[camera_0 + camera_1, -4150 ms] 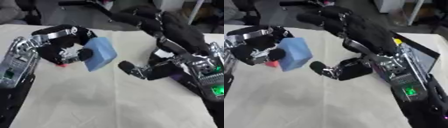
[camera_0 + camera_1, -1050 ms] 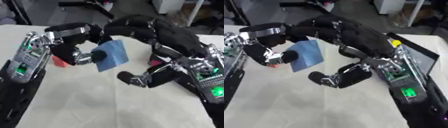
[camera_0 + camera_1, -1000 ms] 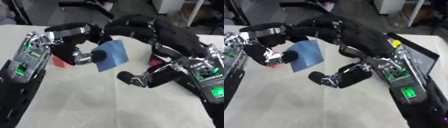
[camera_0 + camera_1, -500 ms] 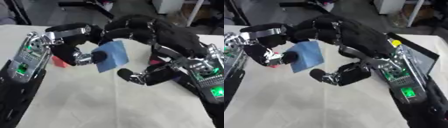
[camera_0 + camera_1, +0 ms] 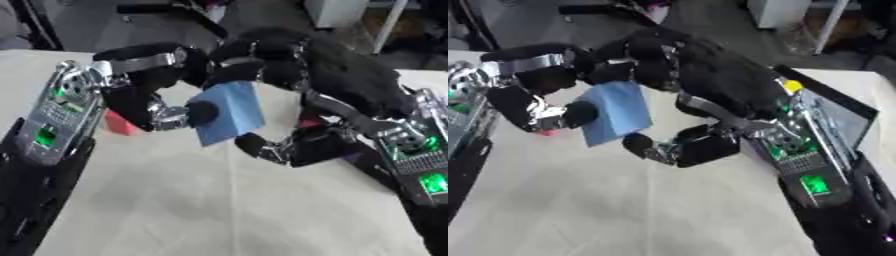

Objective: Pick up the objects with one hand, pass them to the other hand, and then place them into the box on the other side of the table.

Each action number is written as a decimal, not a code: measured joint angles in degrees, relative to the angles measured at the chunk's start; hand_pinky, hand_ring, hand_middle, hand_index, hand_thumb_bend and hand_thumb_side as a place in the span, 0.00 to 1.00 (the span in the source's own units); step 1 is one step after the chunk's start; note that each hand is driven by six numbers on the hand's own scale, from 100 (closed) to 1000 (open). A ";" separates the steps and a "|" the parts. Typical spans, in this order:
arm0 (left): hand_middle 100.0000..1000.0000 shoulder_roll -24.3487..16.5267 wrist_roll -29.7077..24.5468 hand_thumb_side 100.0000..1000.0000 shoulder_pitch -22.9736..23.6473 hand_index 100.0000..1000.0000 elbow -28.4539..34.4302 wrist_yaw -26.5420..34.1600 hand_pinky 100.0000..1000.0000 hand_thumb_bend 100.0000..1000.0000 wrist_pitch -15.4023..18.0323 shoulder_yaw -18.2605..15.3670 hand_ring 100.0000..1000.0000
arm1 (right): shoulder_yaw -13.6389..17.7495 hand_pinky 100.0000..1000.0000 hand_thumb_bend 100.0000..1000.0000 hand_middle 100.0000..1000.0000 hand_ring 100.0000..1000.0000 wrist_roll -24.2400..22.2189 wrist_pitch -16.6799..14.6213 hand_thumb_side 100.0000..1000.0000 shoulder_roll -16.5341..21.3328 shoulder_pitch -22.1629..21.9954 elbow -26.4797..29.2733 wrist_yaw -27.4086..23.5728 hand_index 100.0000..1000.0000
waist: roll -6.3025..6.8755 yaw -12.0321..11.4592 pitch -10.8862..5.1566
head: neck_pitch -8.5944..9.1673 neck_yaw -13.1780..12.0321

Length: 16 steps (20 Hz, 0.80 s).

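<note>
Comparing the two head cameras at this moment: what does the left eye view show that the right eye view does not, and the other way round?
Only the left eye view shows the red block clearly, on the table behind the left hand; in the right eye view just a sliver of red peeks out there. Only the right eye view shows the dark open box at the table's right edge and a small yellow thing by it. Both show the light blue rectangular block held up between the left hand and the right hand, over the cream tablecloth.

Left and right eye views looked down from the head | close | both shared the cream cloth-covered table (image 5: 219, 210).
</note>
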State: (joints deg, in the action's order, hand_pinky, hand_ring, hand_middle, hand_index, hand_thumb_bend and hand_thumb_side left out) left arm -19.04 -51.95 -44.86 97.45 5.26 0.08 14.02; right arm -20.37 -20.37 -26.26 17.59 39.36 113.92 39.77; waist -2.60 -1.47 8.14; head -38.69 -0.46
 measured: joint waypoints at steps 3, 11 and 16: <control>0.36 0.00 0.17 0.50 -0.08 0.49 0.01 0.21 0.58 0.00 -0.19 -0.01 0.43 | -0.16 0.84 0.07 0.81 0.81 1.15 0.80 0.00 0.00 -0.02 0.16 0.91 0.71 | -0.01 0.00 -0.02 | 0.00 0.00; 0.39 -0.02 0.53 0.53 -0.50 0.52 -0.01 0.32 0.60 0.00 -0.80 -0.63 0.46 | -0.77 0.80 0.00 0.73 0.75 8.49 4.85 0.00 0.00 -0.27 0.20 4.93 0.46 | 0.00 0.01 -0.09 | 0.00 -0.02; 0.40 -0.04 0.65 0.56 -0.52 0.54 -0.16 0.44 0.61 0.00 -0.94 -1.02 0.47 | -1.22 0.79 0.00 0.72 0.74 12.71 6.89 0.00 0.00 -0.53 0.20 6.28 0.43 | 0.00 0.07 -0.09 | 0.00 -0.02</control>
State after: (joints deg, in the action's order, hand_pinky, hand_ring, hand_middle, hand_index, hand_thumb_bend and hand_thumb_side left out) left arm -19.09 -51.29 -45.39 97.29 5.71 -0.86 13.00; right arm -21.59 -7.66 -19.37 17.58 38.83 114.12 46.05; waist -2.60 -1.39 8.05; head -38.68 -0.48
